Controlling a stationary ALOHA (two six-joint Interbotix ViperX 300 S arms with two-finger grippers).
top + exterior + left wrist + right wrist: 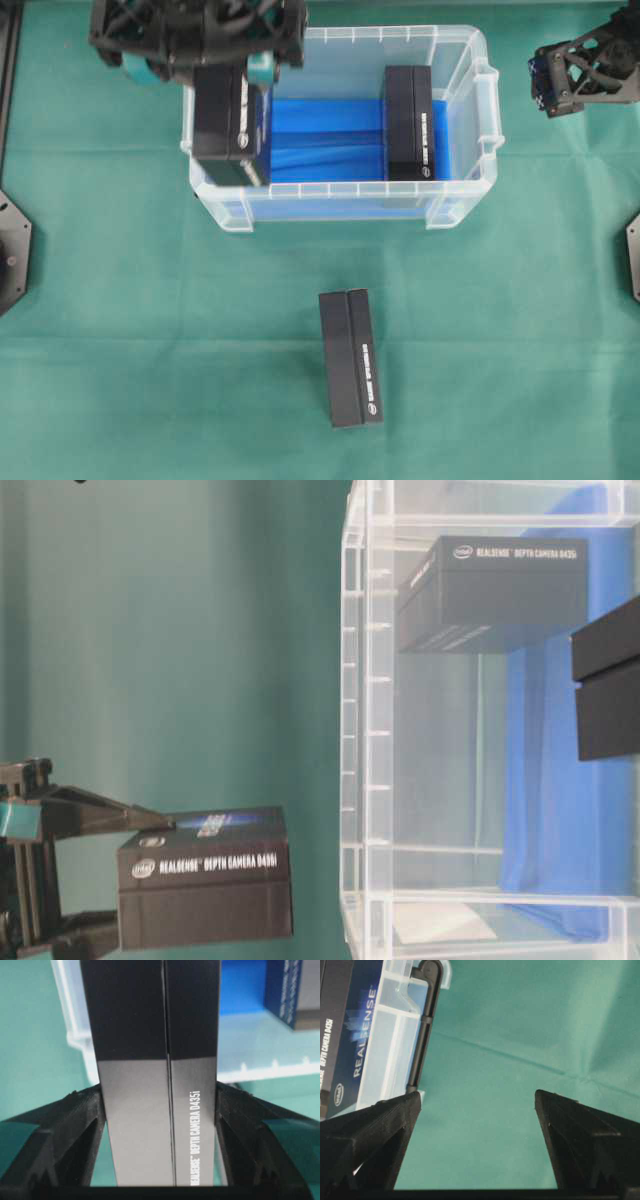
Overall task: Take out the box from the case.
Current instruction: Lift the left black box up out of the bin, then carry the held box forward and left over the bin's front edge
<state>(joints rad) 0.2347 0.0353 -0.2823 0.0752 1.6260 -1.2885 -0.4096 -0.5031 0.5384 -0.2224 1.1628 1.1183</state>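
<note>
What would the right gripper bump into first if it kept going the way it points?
Probably just the green cloth. The right gripper is open with nothing between its fingers, and its wrist view shows only cloth ahead. The case sits off to one side, though depth is hard to judge.

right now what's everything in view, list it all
boxes: three, black with white lettering; one held in the left tool, lifted over the case's left end; one standing inside the case at its right end; one lying on the cloth in front of the case
case: one, clear plastic tub, middle rear of the table
blue sheet: one, blue, lining the case's bottom
cloth: one, green, covering the table
left tool: one, black with teal tape, shut on a box's sides
right tool: one, black, open and holding nothing, over the cloth right of the case
</note>
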